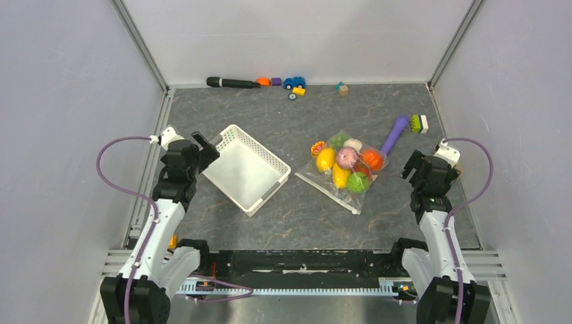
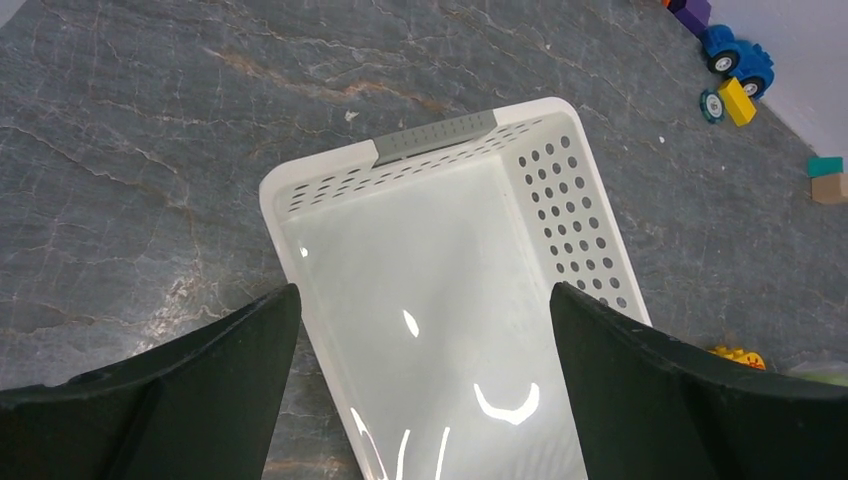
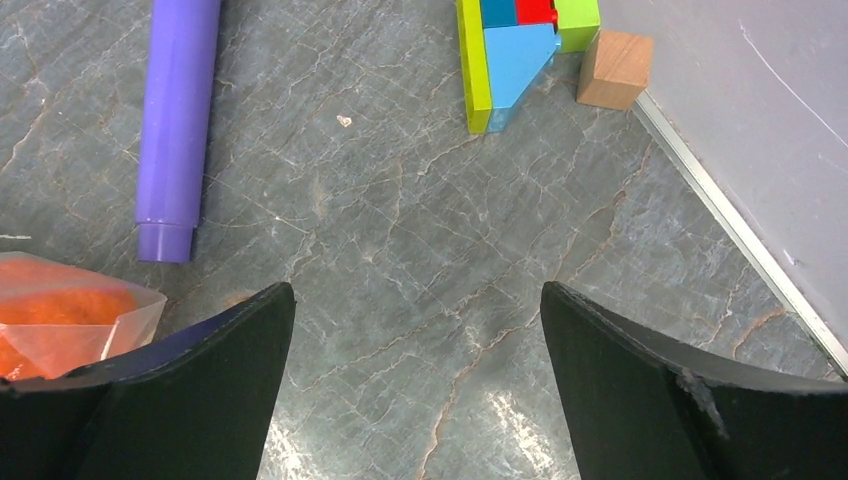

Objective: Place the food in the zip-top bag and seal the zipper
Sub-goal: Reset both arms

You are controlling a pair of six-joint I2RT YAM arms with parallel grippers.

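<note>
Your left hand (image 2: 422,295) hangs by the far-left end of the white basket (image 1: 256,150), and its two fingers are spread wide with nothing between them. In the left wrist view, only the smooth bottom of the basket shows between the fingers. The basket stands at a slant on the left half of the tabletop (image 1: 303,216).

By the far wall, you see a black stick (image 1: 233,82) lying flat. To the right of it is a blue toy car (image 1: 293,82).

Right of the basket, near the middle of the tabletop, the clear bag (image 1: 320,181) lies flat. The food is gathered on its far part. There is a yellow mango (image 1: 325,160), a purple onion (image 1: 347,157), an orange (image 1: 373,159), a white garlic (image 1: 352,144) and a green pepper (image 1: 337,140). One small orange-yellow piece (image 1: 318,148) sits at the far-left edge of the bag, and I cannot tell if it is inside. The right wrist view shows orange fruit behind the clear plastic at one corner. I cannot make out the zipper strip.

Just beyond the bag on the far right, a purple toy microphone (image 1: 394,133) lies at a slant. A stack of coloured blocks (image 1: 419,123) is close to its far end.

Your right hand (image 3: 417,292) is to the right of the bag and apart from it. Its fingers are also spread wide, and it is holding nothing.
</note>
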